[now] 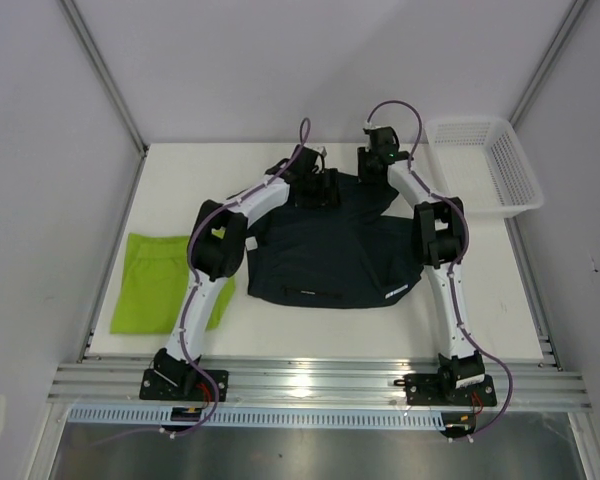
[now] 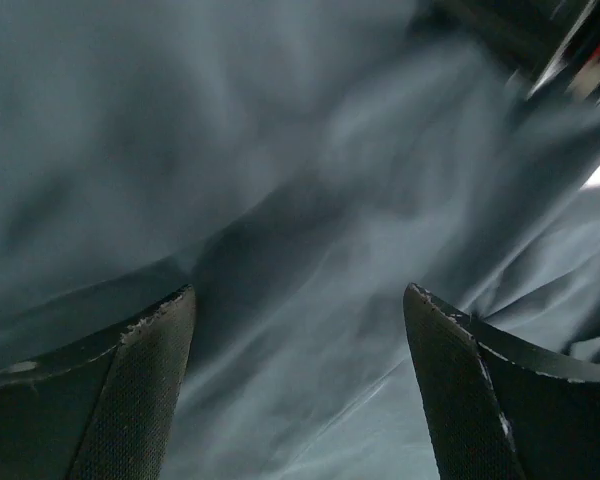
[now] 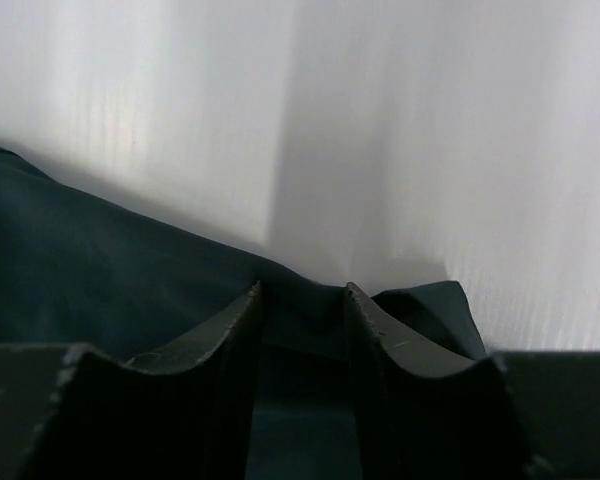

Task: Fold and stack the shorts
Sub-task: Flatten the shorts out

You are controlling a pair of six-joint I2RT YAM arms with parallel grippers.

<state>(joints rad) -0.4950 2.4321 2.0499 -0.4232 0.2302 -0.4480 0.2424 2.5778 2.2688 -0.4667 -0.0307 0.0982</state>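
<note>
working along the upper edge of the dark shorts (image 1: 335,250), which lie spread flat in the middle of the top view, we judge the step in hand to be taking hold of that edge to fold it toward the bottom of the frame. the left gripper (image 2: 300,300) hangs with its jaws wide apart just over rumpled fabric, holding nothing. the right gripper (image 3: 302,288) sits at the hem, its fingers close together with a slim gap over the cloth edge; we cannot tell whether it pinches the cloth. to do this well we should get both pincers onto the same edge, well apart from each other, each biting the hem cleanly rather than a loose wrinkle, then lift evenly so the fold falls straight. the lime green shorts (image 1: 160,280) lie at the lower left of the table (image 1: 210,170), apart from the dark pair; the white basket (image 1: 525,185) stands at the upper right.
</note>
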